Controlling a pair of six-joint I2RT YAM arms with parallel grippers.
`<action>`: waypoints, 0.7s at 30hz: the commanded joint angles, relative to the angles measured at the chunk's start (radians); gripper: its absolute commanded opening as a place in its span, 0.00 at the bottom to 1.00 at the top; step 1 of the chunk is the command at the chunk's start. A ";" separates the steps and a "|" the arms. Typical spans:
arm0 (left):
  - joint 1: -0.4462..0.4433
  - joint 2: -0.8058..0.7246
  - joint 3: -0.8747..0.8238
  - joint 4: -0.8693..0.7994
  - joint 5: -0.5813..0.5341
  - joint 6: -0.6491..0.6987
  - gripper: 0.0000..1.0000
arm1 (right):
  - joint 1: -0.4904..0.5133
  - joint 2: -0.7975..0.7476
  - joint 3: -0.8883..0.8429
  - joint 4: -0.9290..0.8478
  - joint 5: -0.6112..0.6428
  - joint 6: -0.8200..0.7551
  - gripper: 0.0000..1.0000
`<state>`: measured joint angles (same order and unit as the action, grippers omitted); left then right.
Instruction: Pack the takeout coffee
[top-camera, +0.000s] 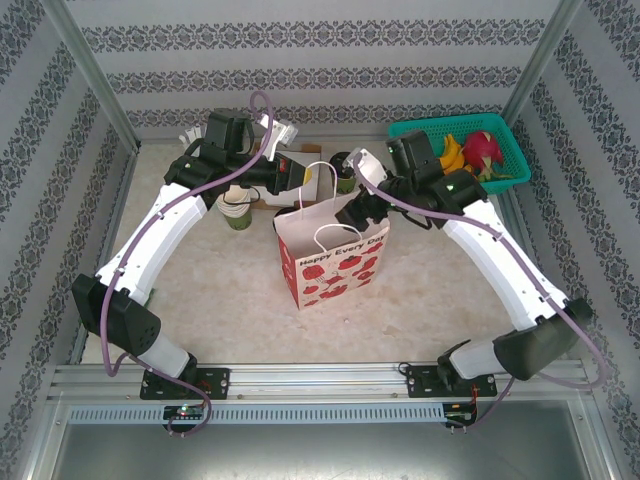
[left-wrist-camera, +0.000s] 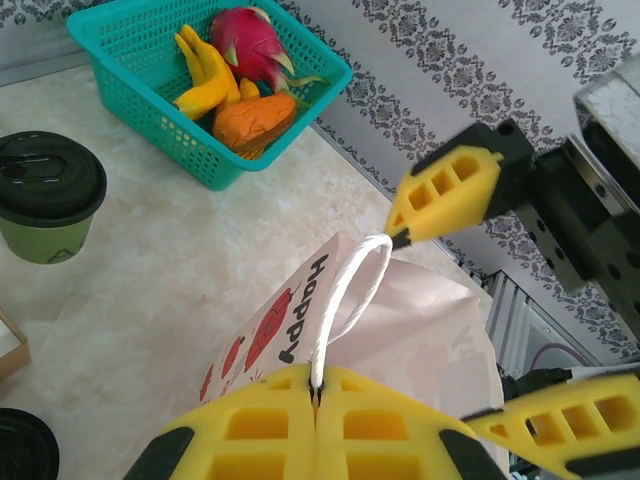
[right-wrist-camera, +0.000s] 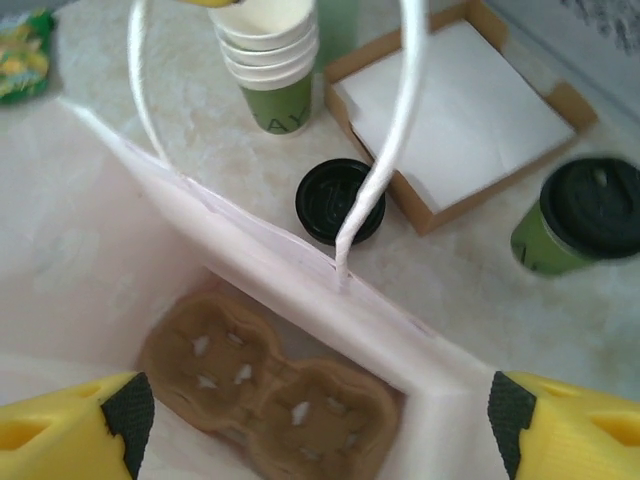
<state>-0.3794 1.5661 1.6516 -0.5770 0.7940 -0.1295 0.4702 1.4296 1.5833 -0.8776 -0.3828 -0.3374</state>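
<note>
Plainly the packing is prepared but not done; at the left, the left gripper (left-wrist-camera: 315, 395) is pinched tight on a white handle (left-wrist-camera: 345, 290) of the one paper bag (top-camera: 330, 262), holding that side up so the mouth gapes; on the bag's floor lies one cardboard cup carrier (right-wrist-camera: 270, 395), its wells empty; the right gripper (right-wrist-camera: 320, 410) hangs over the mouth, jaws spread wide with nothing between them; the takeout coffee (right-wrist-camera: 582, 218) stands on the table outside the bag, at about two o'clock from the opening in the right wrist view, lid on, untouched; what is left, I judge, is to grasp it, carry it over and seat it in a well. Counted left to right: one stack of lidless cups (right-wrist-camera: 268, 55), four rims showing; one black lid (right-wrist-camera: 340, 200), cup beneath or not I cannot tell; one box of napkins (right-wrist-camera: 450, 110); one lidded coffee; one teal basket (left-wrist-camera: 140, 110) of fruit.
</note>
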 joint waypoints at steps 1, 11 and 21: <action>-0.008 0.002 0.004 -0.004 0.028 0.019 0.00 | -0.032 0.072 0.039 -0.081 -0.139 -0.325 0.86; -0.007 0.006 0.009 0.030 0.066 0.000 0.00 | -0.060 0.258 0.190 -0.150 -0.229 -0.564 0.81; -0.008 0.014 0.014 0.028 0.073 0.010 0.00 | -0.053 0.365 0.255 -0.161 -0.282 -0.620 0.63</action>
<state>-0.3794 1.5665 1.6516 -0.5755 0.8345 -0.1310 0.4206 1.7702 1.8038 -1.0073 -0.6056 -0.9127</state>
